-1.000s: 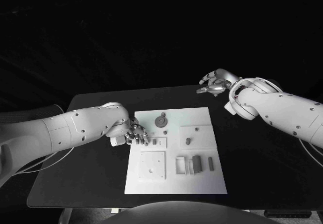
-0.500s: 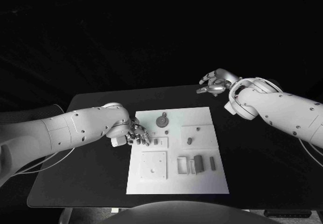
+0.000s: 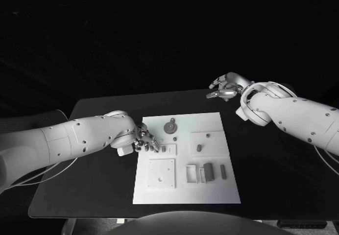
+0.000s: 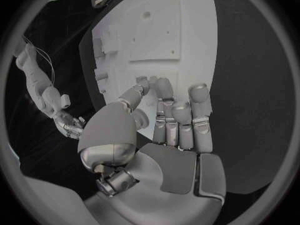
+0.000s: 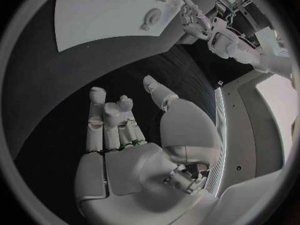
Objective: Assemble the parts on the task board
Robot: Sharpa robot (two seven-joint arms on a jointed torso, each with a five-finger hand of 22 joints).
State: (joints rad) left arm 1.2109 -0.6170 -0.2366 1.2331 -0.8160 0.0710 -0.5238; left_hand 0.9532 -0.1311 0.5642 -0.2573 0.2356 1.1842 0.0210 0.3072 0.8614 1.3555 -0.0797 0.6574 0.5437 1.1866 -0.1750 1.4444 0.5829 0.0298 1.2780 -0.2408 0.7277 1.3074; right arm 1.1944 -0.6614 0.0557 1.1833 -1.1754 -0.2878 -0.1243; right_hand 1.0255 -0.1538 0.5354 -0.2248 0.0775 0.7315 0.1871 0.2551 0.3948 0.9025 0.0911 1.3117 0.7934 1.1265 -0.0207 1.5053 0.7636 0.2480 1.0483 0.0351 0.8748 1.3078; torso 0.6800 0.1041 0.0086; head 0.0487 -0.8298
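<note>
While the left hand (image 3: 143,141) is just above the task board (image 3: 185,193) — right hand (image 3: 226,87) hovers.

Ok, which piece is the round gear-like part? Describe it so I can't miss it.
Start at the white task board mid-table and go to its far edge. The round part lies there, just beyond the left robot hand. It is the only disc; its neighbours are small blocks and pegs.

The left hand (image 3: 143,142) has crept a little toward 4 o'clock along the left edge of the task board (image 3: 185,157), its fingertips (image 3: 151,147) now reaching slightly further over that edge. The left arm (image 3: 70,142) behind it has swung the same way, lying lower across the surface (image 3: 106,196).
</note>
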